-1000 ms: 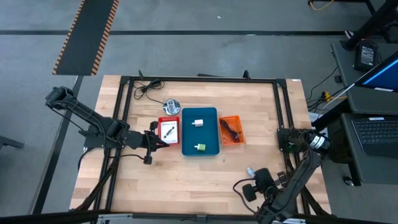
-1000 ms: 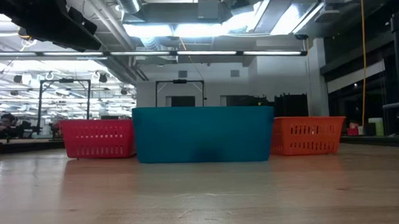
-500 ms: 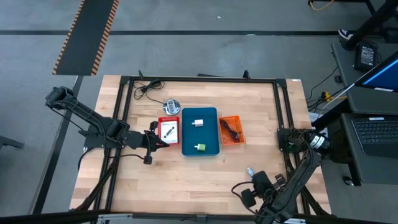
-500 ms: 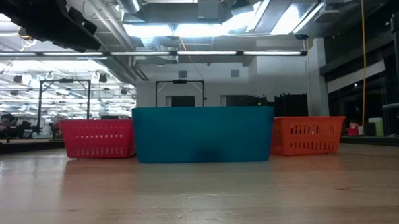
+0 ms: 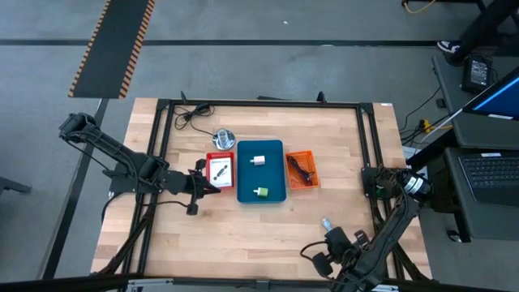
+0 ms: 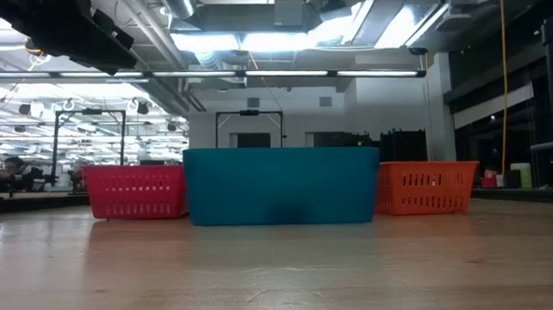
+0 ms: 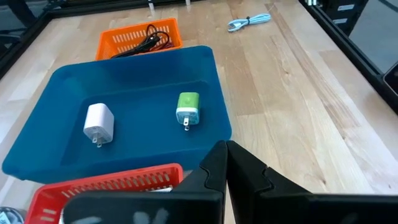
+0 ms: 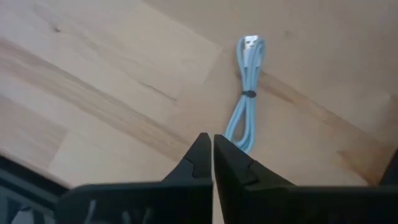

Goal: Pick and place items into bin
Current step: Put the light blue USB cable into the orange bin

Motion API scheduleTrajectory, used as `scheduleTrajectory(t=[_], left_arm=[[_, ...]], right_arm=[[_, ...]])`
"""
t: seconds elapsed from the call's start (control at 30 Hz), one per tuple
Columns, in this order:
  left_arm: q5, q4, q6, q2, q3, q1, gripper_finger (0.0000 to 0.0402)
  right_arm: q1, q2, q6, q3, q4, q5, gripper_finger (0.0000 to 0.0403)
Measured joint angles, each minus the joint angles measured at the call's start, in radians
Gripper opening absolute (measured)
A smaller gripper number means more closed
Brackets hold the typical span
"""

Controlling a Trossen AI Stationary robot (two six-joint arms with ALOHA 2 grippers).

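Right gripper (image 8: 213,152), fingers together, sits near blue cable (image 8: 244,93) on bench (image 5: 268,231); next: open, descend over it. Left gripper (image 7: 225,163) together, waits by red bin (image 5: 219,169)

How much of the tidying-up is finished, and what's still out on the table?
Mostly done. The blue bin holds a white charger and a green charger, the orange basket holds black cables, and the red basket holds a white card. Nothing is in hand: the left pincer and right pincer are both shut and empty. One light blue cable is left on the wood, just beyond the right pincer.
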Motion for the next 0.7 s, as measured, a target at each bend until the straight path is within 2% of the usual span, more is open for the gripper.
scheduleTrajectory(t=[0.23, 0.5, 0.7], left_arm=[[0.001, 0.0, 0.0, 0.0, 0.0, 0.0, 0.0003], [0.001, 0.0, -0.008, 0.0, 0.0, 0.0, 0.0003], [0.002, 0.0, -0.011, 0.0, 0.0, 0.0, 0.0002]], right_arm=[[0.0, 0.0, -0.001, -0.002, 0.019, 0.0, 0.0008], [0.0, 0.0, -0.001, -0.057, 0.062, -0.042, 0.0077], [0.0, 0.001, -0.001, -0.133, 0.145, -0.062, 0.0096]])
